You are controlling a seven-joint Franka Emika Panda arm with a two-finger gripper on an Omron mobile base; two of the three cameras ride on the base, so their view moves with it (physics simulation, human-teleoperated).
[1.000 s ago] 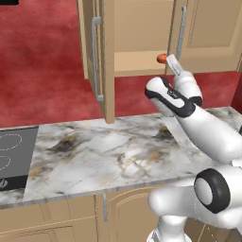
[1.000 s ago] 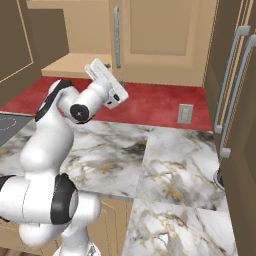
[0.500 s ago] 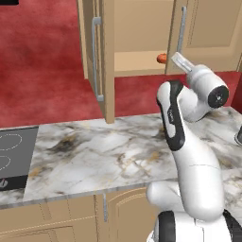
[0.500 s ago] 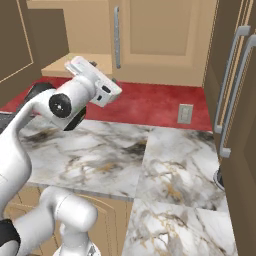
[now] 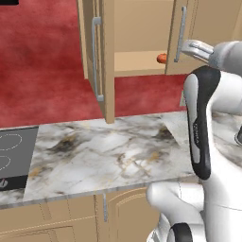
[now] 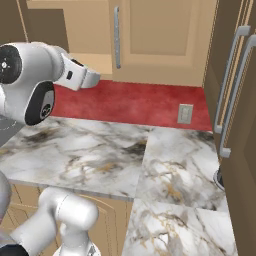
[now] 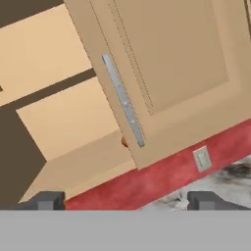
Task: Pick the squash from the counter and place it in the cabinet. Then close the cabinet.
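Note:
The squash (image 5: 161, 58) lies on the bottom board of the cabinet (image 5: 137, 61), just left of the right door's silver handle (image 5: 179, 33). In the hand view a sliver of the squash (image 7: 124, 142) peeks out behind that door's lower edge (image 7: 166, 73). My gripper (image 5: 191, 47) hovers right of the squash, in front of the right door, open and holding nothing. Its tips (image 7: 126, 200) stand wide apart, apart from the door. From the right it (image 6: 91, 79) hangs level with the cabinet opening (image 6: 92, 62). The left door (image 5: 104, 61) stands swung out, edge-on. The marble counter (image 5: 118, 156) lies below.
A black stovetop (image 5: 9, 156) borders the counter on the left. A tall dark unit with silver handles (image 6: 230, 90) stands at the right. A wall outlet (image 6: 185, 113) sits in the red backsplash. My own arm (image 5: 203, 123) rises over the counter's right part.
The gripper has let the squash go on the cabinet's bottom board and drawn back to the right, in front of the right door. The squash stays put.

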